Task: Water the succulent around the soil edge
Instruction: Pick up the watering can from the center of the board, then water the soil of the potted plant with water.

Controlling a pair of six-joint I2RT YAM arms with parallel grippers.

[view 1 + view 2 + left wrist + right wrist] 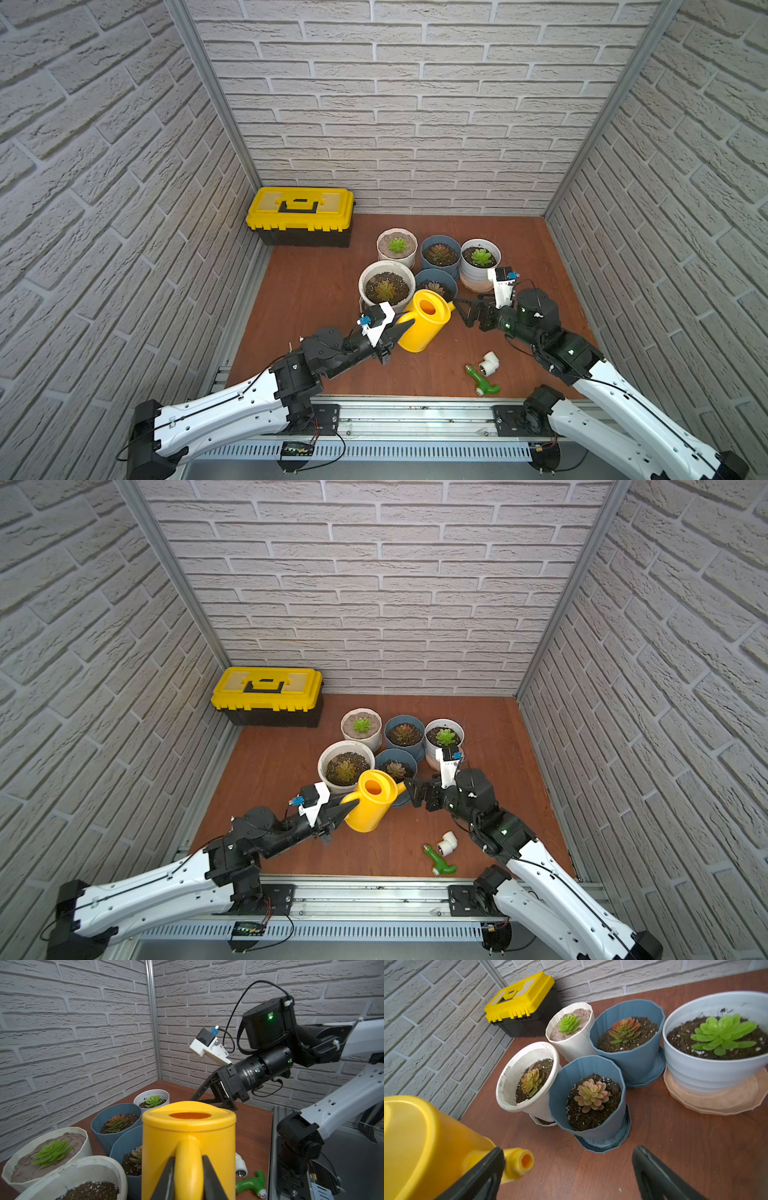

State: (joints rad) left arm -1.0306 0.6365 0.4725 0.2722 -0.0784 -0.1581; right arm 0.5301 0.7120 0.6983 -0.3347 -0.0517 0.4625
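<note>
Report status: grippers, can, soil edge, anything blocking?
Left gripper shut on watering can handle; can upright. Right gripper open, fingers flanking spout. Soil edge exposed, spout aimed away from wide white pot. Nearer blue pot crowds it.

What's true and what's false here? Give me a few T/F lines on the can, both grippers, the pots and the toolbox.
1. The left gripper is shut on the watering can by its handle. True.
2. The right gripper is clamped on the spout. False: its fingers stand wide open, with the spout close by one of them.
3. The wide white pot is one of five planted pots. True.
4. The can is pouring onto the soil edge. False: it is upright, with the spout aimed away from that pot.
5. The toolbox lid is raised. False: it is closed.
</note>
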